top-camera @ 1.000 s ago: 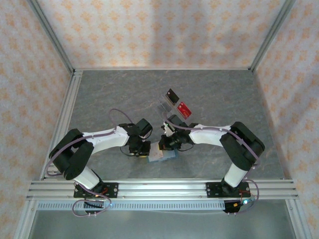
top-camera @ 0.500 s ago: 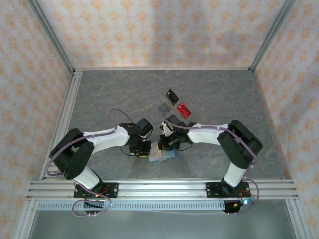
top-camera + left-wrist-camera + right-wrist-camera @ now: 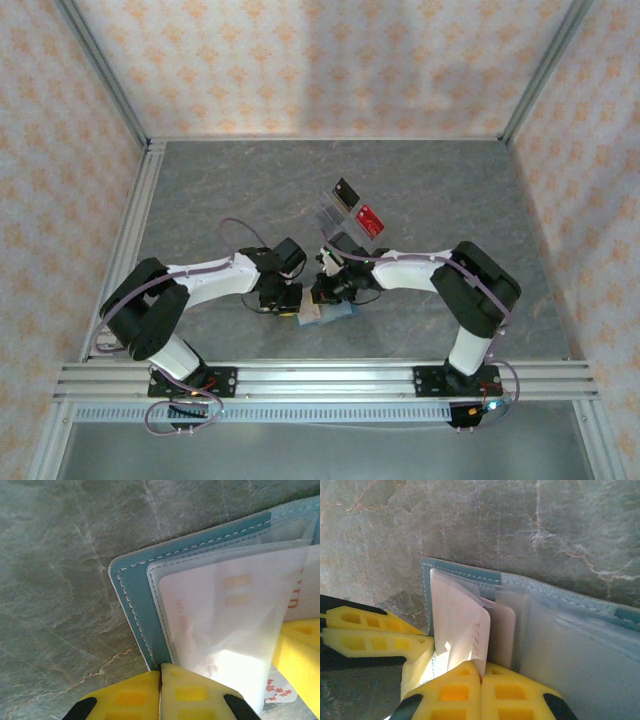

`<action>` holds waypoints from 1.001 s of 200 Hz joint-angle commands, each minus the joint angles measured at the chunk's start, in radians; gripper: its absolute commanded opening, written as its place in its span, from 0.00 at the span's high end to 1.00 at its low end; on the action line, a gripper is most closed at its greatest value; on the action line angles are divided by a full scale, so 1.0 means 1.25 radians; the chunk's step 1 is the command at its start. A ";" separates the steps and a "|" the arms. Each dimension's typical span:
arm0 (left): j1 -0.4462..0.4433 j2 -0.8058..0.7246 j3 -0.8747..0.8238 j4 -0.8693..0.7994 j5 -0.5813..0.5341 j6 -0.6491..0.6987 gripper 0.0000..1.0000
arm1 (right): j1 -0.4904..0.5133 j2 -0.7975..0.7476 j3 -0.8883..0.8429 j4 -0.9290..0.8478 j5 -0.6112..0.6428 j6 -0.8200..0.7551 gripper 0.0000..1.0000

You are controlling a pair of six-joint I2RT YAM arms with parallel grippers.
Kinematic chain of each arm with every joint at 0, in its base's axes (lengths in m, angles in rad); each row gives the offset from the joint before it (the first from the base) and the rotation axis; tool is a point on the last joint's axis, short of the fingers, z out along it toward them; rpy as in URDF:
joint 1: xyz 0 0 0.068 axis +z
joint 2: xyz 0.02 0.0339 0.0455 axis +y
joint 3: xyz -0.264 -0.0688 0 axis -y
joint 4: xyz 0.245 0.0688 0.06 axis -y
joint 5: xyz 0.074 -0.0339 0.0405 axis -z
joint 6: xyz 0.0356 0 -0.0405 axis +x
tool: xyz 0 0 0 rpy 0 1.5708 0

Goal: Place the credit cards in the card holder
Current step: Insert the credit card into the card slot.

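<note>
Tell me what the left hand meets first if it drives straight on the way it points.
The holder: the left hand is shut at its near edge, seemingly pinching it, so pushing on drives straight into the teal leaf and the clear sleeves lying on it.

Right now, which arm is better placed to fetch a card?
Right, probably: the cards stand nearer that arm, and the left gripper is shut on the holder, steadying it.
</note>
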 commanded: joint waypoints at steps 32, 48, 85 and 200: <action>0.004 0.032 -0.009 0.016 -0.006 0.010 0.92 | 0.019 0.038 -0.007 -0.013 0.039 0.022 1.00; 0.005 0.030 -0.011 0.016 -0.006 0.010 0.92 | 0.018 0.037 -0.007 -0.013 0.038 0.025 1.00; 0.004 0.027 -0.016 0.021 -0.006 0.006 0.92 | 0.018 0.025 0.009 -0.047 0.031 0.018 0.97; 0.004 0.010 -0.028 0.024 -0.007 0.001 0.91 | 0.013 -0.030 0.025 -0.100 0.042 0.016 0.74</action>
